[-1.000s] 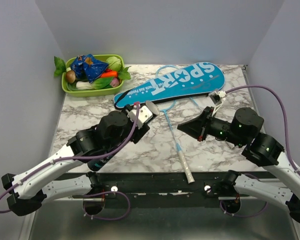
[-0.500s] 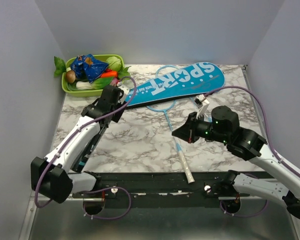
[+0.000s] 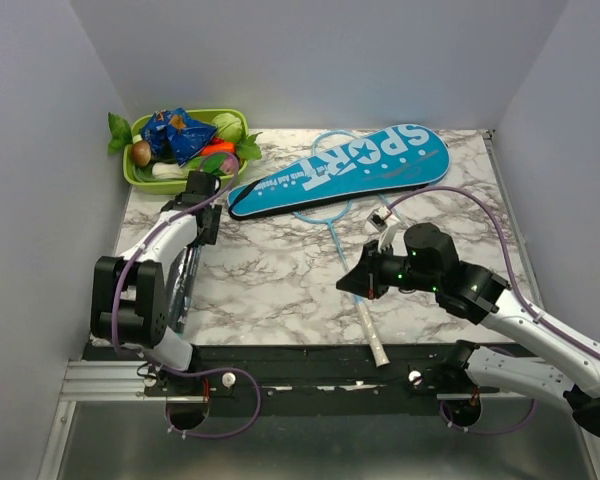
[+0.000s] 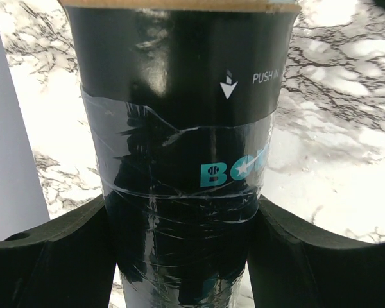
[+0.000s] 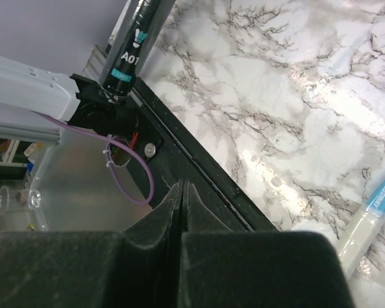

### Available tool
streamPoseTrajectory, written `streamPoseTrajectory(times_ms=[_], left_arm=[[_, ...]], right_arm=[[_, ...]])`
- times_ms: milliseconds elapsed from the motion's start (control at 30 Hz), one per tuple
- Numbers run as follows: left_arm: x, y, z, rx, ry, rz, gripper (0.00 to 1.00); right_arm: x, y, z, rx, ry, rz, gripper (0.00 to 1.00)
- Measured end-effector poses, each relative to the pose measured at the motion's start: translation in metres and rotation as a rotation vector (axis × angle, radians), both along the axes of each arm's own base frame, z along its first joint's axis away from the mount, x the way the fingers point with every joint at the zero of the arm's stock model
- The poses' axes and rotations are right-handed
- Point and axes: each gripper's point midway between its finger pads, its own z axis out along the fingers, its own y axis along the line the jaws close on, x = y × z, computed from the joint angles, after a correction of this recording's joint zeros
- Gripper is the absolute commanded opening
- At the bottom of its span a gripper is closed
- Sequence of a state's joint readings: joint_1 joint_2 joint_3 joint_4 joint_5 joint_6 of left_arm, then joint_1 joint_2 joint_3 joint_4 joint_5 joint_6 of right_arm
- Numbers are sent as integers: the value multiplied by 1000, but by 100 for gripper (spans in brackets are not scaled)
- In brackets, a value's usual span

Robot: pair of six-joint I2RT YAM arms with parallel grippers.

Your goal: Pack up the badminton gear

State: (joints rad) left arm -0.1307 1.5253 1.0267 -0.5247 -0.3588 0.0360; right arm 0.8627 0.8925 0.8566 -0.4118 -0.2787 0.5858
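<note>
The dark clear tube (image 4: 179, 128) lies along the table's left edge (image 3: 183, 285). My left gripper (image 4: 179, 208) holds it, one finger pressed against each side. In the top view that gripper (image 3: 195, 238) sits over the tube's far end. One light-blue racket (image 3: 347, 265) lies mid-table, its head tucked under the blue "SPORT" cover (image 3: 350, 165) and its white butt (image 3: 376, 345) at the near edge. My right gripper (image 3: 348, 285) is shut and empty, hovering just left of the racket's handle (image 5: 372, 218). No shuttlecocks show.
A green tray (image 3: 138, 180) of toy vegetables stands at the back left, just beyond the left arm. Thin blue racket frame (image 3: 326, 136) peeks out behind the cover. A black rail (image 3: 300, 360) runs along the near edge. Grey walls close in on three sides.
The left arm swung from mid-table to the left edge and lowered the tube there. The right gripper came mostly straight down, staying shut.
</note>
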Motion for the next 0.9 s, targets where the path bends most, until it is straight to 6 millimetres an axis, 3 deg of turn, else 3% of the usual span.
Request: streamPoseTrajectory(times_ms=[67,100,167,333,600,767,900], left_arm=[[0,5,-10,14,21,23,38],[1,6,-13,23,26,32,62],[3,11,-16,46,34,53,98],[13,28,-3,127,6,99,99],[21,56,41,201,-106,194,99],[15,48,83,125,-235,193,99],[7,22,127,-31,-384,136,99]], right_arm=[[-1,1,-1,6,0,8,22],[-1,2,-1,12,0,12,23],[-2,4,-1,19,-2,20,28],[-1,9,-1,36,-3,32,39],[-1,13,-10,28,25,45,44],[3,11,-9,19,15,16,52],[14,12,-4,1,1,-20,59]])
